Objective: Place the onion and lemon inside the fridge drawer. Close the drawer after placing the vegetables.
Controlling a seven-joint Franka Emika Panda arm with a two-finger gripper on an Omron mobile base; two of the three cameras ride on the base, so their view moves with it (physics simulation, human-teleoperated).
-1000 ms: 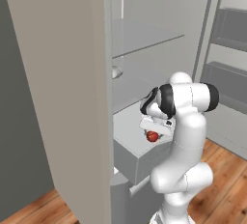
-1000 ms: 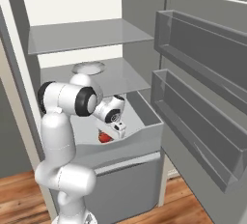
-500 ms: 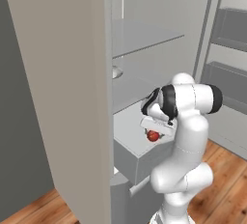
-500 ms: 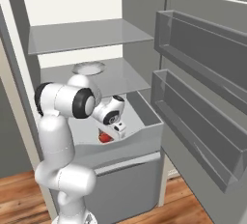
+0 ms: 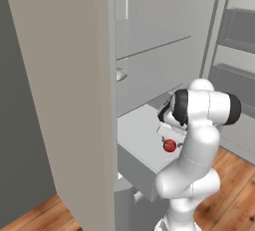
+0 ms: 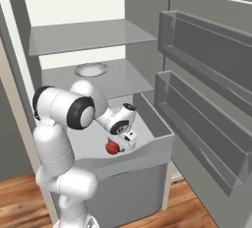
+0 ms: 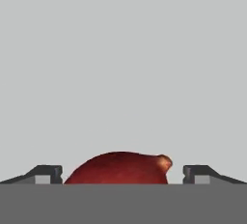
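Observation:
The onion (image 7: 120, 167), a glossy red ball, lies just in front of my gripper (image 7: 123, 174), between the two dark fingertips (image 7: 48, 172) with a small gap on each side. The jaws stand open. From the base, the onion (image 5: 170, 146) (image 6: 113, 147) sits low inside the pulled-out fridge drawer (image 5: 139, 143) (image 6: 152, 146), right under my gripper (image 5: 171, 140) (image 6: 119, 143), near the drawer's curved front edge. The lemon is out of view.
Glass shelves (image 6: 93, 35) span the fridge above the drawer, and a round pale dish (image 6: 90, 69) rests on the lower one. The open fridge door with its deep bins (image 6: 206, 99) stands to the right. A lower grey front panel (image 6: 128, 192) sits under the drawer.
The jaws have spread wider around the onion and let it go. Hand, onion and drawer sit slightly further out than a second ago.

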